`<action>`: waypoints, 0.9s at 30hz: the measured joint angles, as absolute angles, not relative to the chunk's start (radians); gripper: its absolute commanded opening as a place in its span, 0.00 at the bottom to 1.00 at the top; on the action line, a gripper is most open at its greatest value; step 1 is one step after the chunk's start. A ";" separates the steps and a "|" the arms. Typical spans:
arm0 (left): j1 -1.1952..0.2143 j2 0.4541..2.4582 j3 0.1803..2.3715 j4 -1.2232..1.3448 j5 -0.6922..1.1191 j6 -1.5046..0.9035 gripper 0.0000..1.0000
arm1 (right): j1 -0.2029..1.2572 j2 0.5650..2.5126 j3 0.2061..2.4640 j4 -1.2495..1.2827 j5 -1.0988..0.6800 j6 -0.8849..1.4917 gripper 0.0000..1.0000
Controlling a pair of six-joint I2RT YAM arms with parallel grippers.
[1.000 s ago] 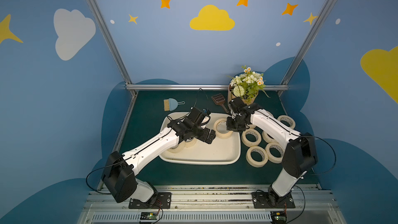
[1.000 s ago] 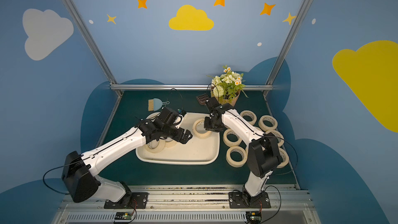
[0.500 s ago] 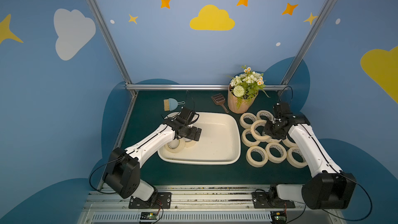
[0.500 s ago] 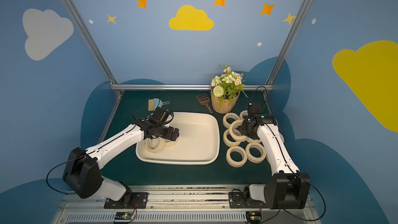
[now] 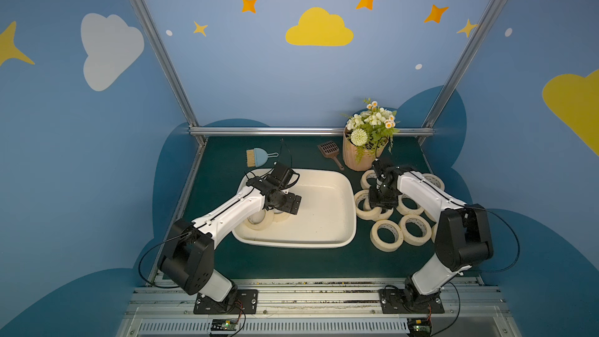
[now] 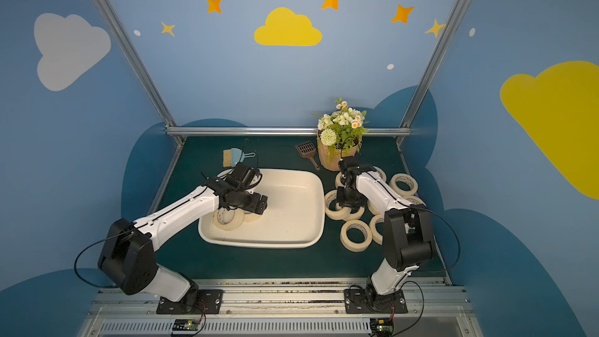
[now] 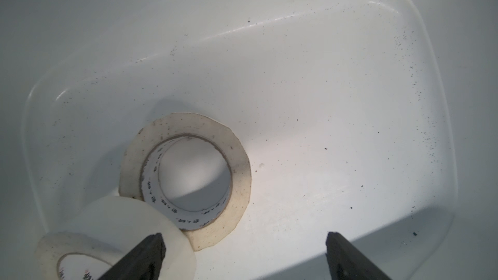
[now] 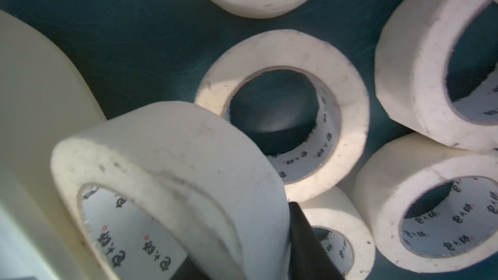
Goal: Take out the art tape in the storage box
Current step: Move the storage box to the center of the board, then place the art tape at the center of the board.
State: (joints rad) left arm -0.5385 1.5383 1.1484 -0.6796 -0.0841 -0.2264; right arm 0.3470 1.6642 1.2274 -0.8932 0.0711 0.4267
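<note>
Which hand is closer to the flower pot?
Right. The right gripper, holding a tape roll, is in front of the flower pot; the left gripper is over the storage box.

Both top views high over same whole table [image 5: 291, 260]; wrist views close above storage box [image 7: 323, 103], art tape [image 8: 283, 48].

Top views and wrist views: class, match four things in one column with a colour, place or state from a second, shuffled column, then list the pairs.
1. flower pot
2. small brush
3. left end effector
4. right end effector

A. shut on a tape roll, beside the box
B. blue with tan bristles
C. open, by two tape rolls in the box
D. at the table's back, holding white flowers

Pairs: 1-D, 2-B, 3-C, 4-A
</note>
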 measured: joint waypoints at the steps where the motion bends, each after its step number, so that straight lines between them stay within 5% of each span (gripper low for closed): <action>1: -0.538 1.542 1.149 -0.683 -0.085 -0.224 0.96 | 0.369 1.666 1.227 -0.888 0.064 0.434 0.00; 27: -0.432 1.457 1.106 -0.793 -0.197 -0.223 0.94 | 0.379 2.061 1.542 -0.761 0.023 0.460 0.00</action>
